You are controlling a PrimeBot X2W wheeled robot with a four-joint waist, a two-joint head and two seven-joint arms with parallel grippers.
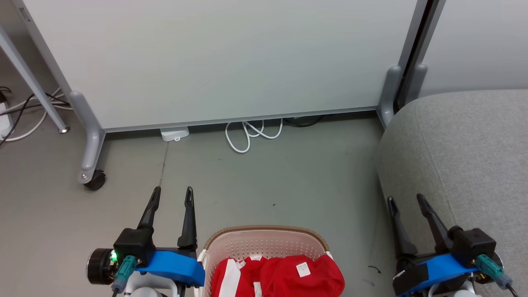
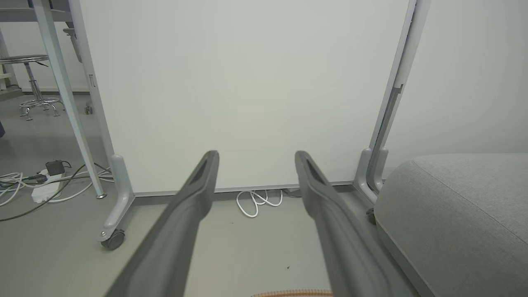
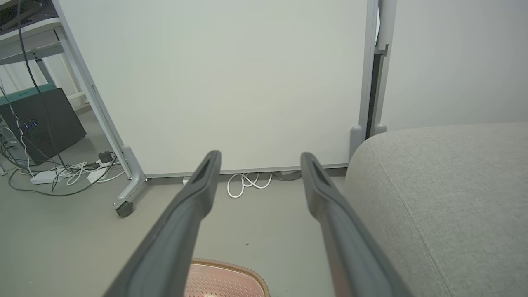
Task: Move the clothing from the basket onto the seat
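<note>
Left gripper (image 1: pixel 172 192): fingers spread wide with nothing between them. It hovers over the floor just left of the basket.
Right gripper (image 1: pixel 405 199): also spread wide and empty. It is poised at the near edge of the seat, to the right of the basket.
Clothing (image 1: pixel 284 276): a red heap with white stripes lying inside the basket, between the two grippers. The bottom edge of the head view cuts it off, so its full extent is unknown.
Basket (image 1: pixel 264 228): cream plastic with perforated walls and a brown woven-look rim. It stands on the floor, upright as far as shown.
Seat (image 1: pixel 462 156): grey upholstery with a rounded corner and a bare top, on the robot's right. A strip of floor separates it from the basket.
Handling (judged): soft, limp and light, neither fragile nor slick. I expect it to sag and trail below the grip once lifted.
Grip site (judged): the raised hump of fabric on the right of the heap, near the white tag. Pinching a bunched fold should hold better than a flat layer.
Risk (judged): the hanging cloth may catch on the rim. One piece may also drag the other, and the light basket may shift.
White tag (image 1: pixel 303 269): small, lying face-up on the red fabric. It carries a few dark printed lines that are too small to read.
Other writing: no brand or lettering legible on the clothing, basket or seat.
Surroundings: a white partition panel (image 1: pixel 214 62) on castors stands behind. A white cable (image 1: pixel 247 136) is looped at its foot.
</note>
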